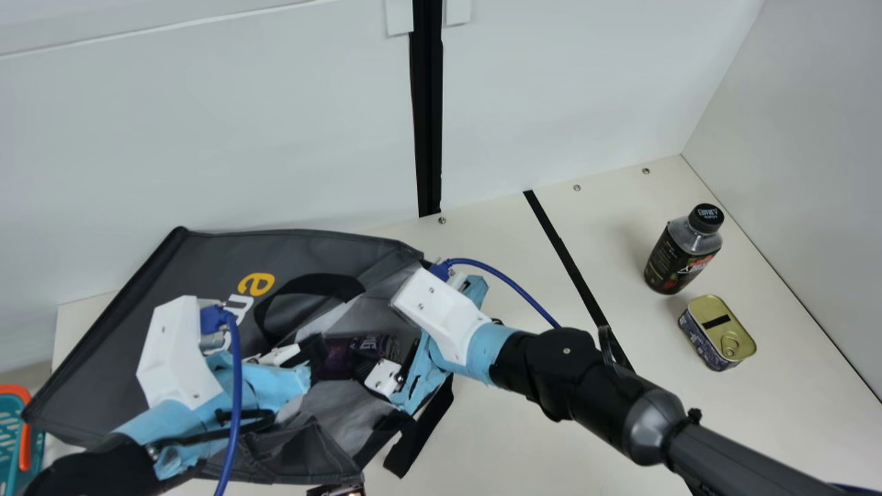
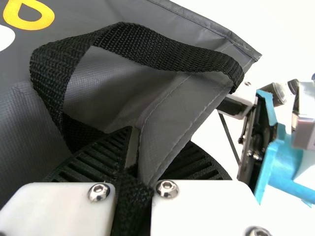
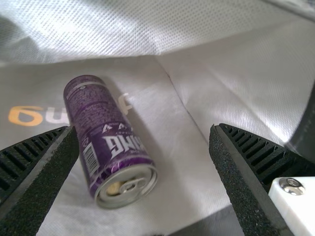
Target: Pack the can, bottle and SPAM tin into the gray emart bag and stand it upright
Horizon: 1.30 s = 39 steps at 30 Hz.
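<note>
The gray emart bag (image 1: 207, 258) lies on its side at the main view's left, its mouth toward the right. My left gripper (image 1: 311, 355) is at the mouth; in the left wrist view the left gripper (image 2: 135, 162) is shut on the bag's rim (image 2: 170, 115), beside a black handle (image 2: 162, 55). My right gripper (image 1: 372, 358) reaches into the mouth. In the right wrist view the right gripper (image 3: 143, 140) stands open over the purple can (image 3: 108, 140), which lies on the silvery lining, not gripped. The bottle (image 1: 679, 258) stands upright at the right, with the SPAM tin (image 1: 716, 332) nearby.
A teal and orange basket (image 1: 14, 427) stands at the main view's left edge. Behind the table rises a white wall (image 1: 207, 138), with another panel (image 1: 820, 172) along the right. A black strip (image 1: 565, 255) crosses the tabletop (image 1: 524, 427) between bag and bottle.
</note>
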Each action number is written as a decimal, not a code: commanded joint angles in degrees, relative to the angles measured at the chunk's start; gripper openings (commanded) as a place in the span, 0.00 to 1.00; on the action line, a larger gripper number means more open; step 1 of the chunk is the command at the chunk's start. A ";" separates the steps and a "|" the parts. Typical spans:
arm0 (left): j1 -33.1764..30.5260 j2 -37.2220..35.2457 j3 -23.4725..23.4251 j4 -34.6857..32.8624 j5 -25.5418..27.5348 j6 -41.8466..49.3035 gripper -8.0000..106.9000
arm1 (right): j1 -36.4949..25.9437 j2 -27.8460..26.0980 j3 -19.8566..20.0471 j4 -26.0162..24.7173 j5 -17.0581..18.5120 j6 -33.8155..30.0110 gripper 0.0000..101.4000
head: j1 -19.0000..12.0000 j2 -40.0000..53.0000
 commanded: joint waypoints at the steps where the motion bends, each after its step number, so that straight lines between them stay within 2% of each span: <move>1: 0.00 0.00 0.00 0.00 0.00 0.00 0.00 | -0.08 -0.83 0.53 -1.25 -0.03 1.57 0.94 | -1.30 -0.05; 22: 0.00 0.00 0.00 0.00 0.00 0.00 0.00 | -1.52 -12.45 5.48 -17.55 -1.04 21.04 0.94 | -1.30 -0.05; 39: 0.00 0.00 0.00 0.00 0.00 0.00 0.00 | -4.39 -21.13 7.94 -35.42 -1.13 39.73 0.94 | -1.30 -0.05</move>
